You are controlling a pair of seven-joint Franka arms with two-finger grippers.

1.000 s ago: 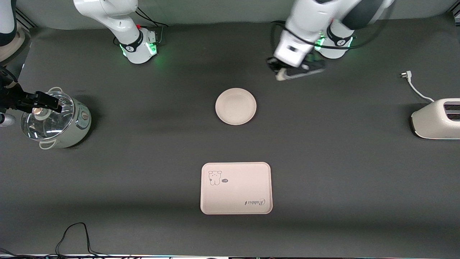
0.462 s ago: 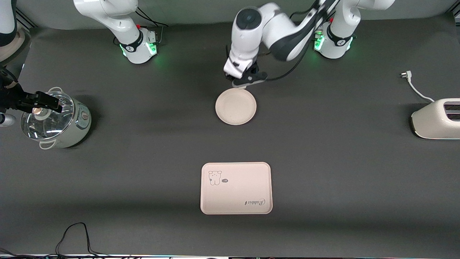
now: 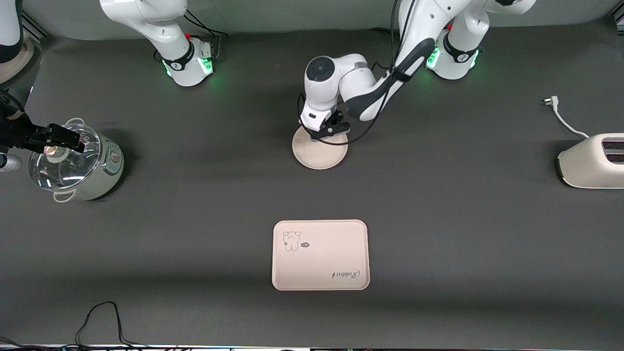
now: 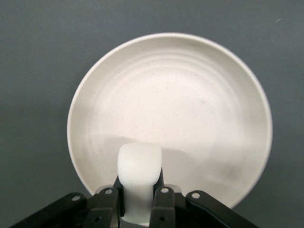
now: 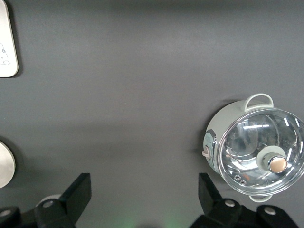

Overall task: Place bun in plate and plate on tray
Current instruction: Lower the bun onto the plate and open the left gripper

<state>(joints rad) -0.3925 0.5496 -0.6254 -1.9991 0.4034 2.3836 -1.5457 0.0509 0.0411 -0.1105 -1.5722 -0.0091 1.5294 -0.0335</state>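
Front view and both wrist views of a dark grey, matte table (image 3: 438,219). The plate (image 3: 320,155) is round, cream-white and shallow, with faint concentric rings and fine speckles on its smooth inner surface (image 4: 180,109); nothing lies in it; it sits at the table's centre, farther from the front camera than the tray (image 3: 320,255). The tray is a cream-pink rectangle with rounded corners and a low raised rim, printed with a small bear at its 10 o'clock corner and "Rabbit" script toward 5 o'clock; it carries nothing; one corner of it shows in the right wrist view (image 5: 7,42). The bun (image 4: 138,173) is a white, stubby, matte cylinder with rounded edges; the left gripper (image 3: 322,132) has its black jaws clamped on the bun's sides and holds it over the plate's 12 o'clock rim as seen from the front. The right gripper (image 5: 142,202) has its dark fingers spread wide apart, holding nothing, with the table below it; the right arm waits. A pale green cooking pot (image 3: 78,163) with loop handles and a domed clear glass lid topped by a round knob stands at the right arm's end of the table (image 5: 254,152). A glossy cream toaster (image 3: 592,161) with a white cord and plug stands at the left arm's end.
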